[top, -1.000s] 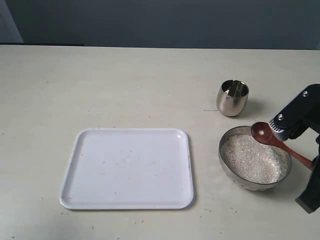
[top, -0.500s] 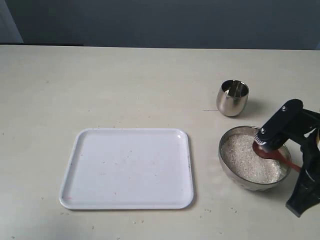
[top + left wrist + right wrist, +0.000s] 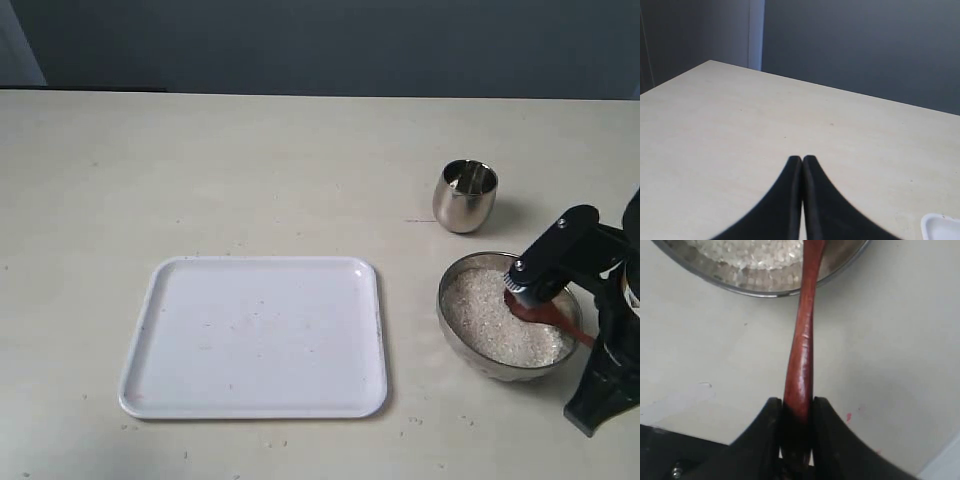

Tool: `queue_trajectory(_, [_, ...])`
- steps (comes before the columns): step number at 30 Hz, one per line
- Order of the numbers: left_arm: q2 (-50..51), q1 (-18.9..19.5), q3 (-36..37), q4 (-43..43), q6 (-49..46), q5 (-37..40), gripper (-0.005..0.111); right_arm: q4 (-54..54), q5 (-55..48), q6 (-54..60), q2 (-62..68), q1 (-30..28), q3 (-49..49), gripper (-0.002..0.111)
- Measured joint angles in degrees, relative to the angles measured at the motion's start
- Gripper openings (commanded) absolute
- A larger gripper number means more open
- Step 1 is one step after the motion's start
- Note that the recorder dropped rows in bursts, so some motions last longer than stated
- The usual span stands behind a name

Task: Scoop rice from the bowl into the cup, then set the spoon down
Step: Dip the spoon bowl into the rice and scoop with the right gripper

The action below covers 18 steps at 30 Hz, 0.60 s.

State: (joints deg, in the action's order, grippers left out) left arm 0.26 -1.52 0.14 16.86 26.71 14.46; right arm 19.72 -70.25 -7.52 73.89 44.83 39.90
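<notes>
Looking for the spoon (image 3: pixel 548 316): where is it? (Asker)

Its front end reaches down into the rice (image 3: pixel 490 320), on the right side of the bowl (image 3: pixel 441 305). A black part of the right arm hides the oval tip. The reddish handle slants out over the rim to the right. (Describer)

What holds it? (Asker)

The right jaws. The wrist view shows them closed on the handle's far end, one on each side, touching the wood. (Describer)

And around the bowl? (Asker)

The bowl sits on the pale worktop (image 3: pixel 200 160), at the right. The cup (image 3: pixel 465 197) stands upright behind it, near but apart. A flat white tray (image 3: pixel 255 335) lies to the left, apart from the bowl. (Describer)

The other arm? (Asker)

The left jaws are pressed together with nothing between them, above bare worktop. (Describer)
</notes>
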Motion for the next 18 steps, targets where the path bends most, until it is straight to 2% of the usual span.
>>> queue_trajectory(18, [0.0, 0.0, 0.0, 0.0, 0.0, 0.0, 0.001, -5.13, 4.68, 1.11, 0.35, 0.0, 0.0, -0.001])
